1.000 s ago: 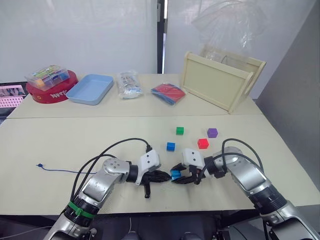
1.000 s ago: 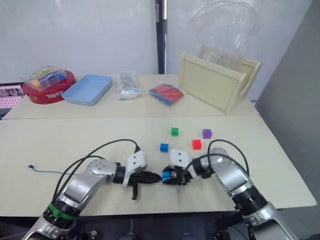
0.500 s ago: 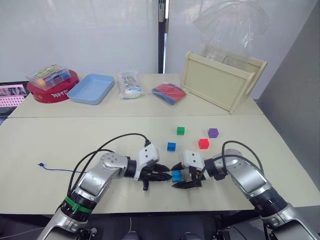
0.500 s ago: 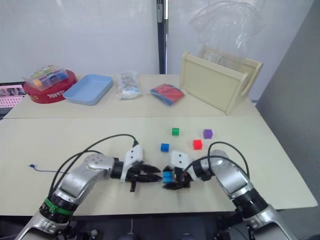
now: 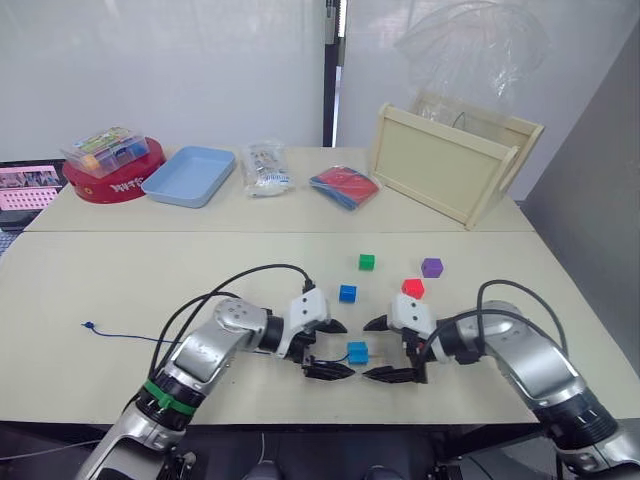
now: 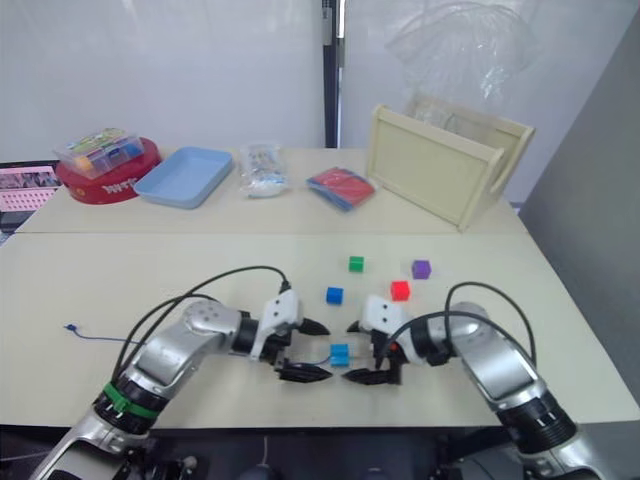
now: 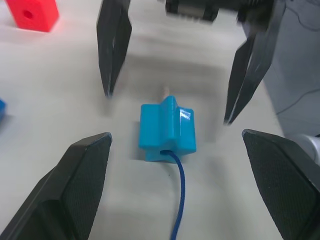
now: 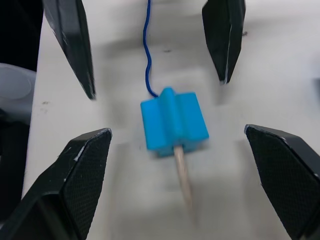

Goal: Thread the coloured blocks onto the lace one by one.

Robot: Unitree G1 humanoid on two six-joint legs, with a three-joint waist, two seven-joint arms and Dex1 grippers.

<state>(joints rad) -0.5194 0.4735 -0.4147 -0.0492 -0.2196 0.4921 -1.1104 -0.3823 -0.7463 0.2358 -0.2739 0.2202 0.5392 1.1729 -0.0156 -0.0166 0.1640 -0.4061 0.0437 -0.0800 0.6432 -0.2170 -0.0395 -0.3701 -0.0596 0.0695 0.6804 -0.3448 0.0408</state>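
A: Where is the block being threaded?

B: A small light-blue plastic cube with a raised ridge along its top (image 5: pixel 357 351) lies on the pale beige tabletop (image 5: pixel 120 280), between the two grippers and touched by neither. The thin dark-blue lace (image 7: pixel 178 200) enters one face of the cube, and its pale stiff tip (image 8: pixel 182 172) pokes out of the opposite face.

A: How do the grippers stand?

B: The left gripper (image 5: pixel 328 348) sits just left of the cube, its two black fingers spread wide apart. The right gripper (image 5: pixel 389 349) sits just right of the cube, fingers equally splayed, holding nothing. They face each other across it.

A: And the rest of the lace?

B: From the cube it runs left under the left arm, ending in a small knot (image 5: pixel 87 326) well to the cube's left.

A: The other blocks?

B: A dark-blue plastic cube (image 5: pixel 347 293) lies just beyond the light-blue one. A red cube (image 5: pixel 411 288), which has a round hole, is beyond it to the right, a green cube (image 5: pixel 367 262) farther back, and a purple cube (image 5: pixel 431 267) farthest right.
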